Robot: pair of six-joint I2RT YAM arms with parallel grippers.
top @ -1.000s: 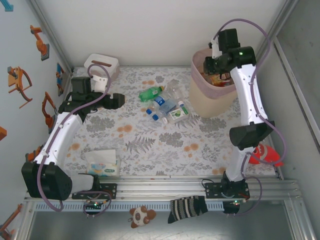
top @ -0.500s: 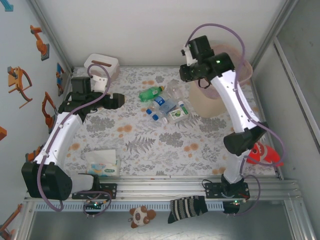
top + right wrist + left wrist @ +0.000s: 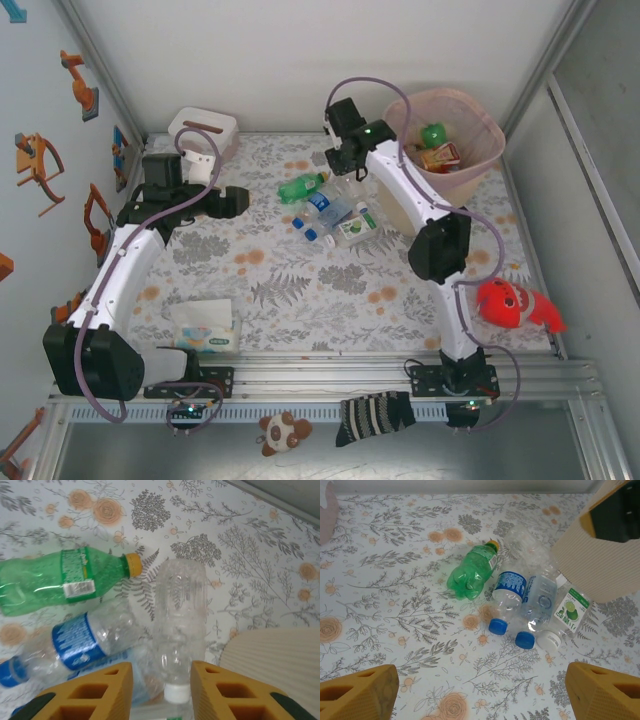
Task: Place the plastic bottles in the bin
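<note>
Several plastic bottles lie clustered mid-table: a green one point(image 3: 302, 186) point(image 3: 472, 572) point(image 3: 60, 580), a blue-labelled one point(image 3: 320, 205) point(image 3: 509, 587) point(image 3: 85, 640), a lime-labelled one point(image 3: 357, 228) point(image 3: 570, 612) and a clear label-less one with a white cap point(image 3: 350, 180) point(image 3: 180, 610). My right gripper point(image 3: 342, 160) point(image 3: 161, 690) is open, its fingers still well above the clear bottle. The beige bin point(image 3: 470, 185) point(image 3: 592, 560) point(image 3: 275, 660) stands just right of them and holds a green bottle point(image 3: 434, 135) and others. My left gripper point(image 3: 235, 200) point(image 3: 480, 695) hovers wide open left of the cluster, holding nothing.
A white tissue box point(image 3: 203, 130) sits at the back left and a tissue pack point(image 3: 205, 330) at the near left. A red fish toy point(image 3: 510, 303) lies at the right edge. A sock point(image 3: 375, 415) and a plush toy point(image 3: 283, 432) lie by the front rail.
My right arm has swung left from above the bin down toward the bottle cluster, and its jaws have widened slightly. The left arm has not moved.
</note>
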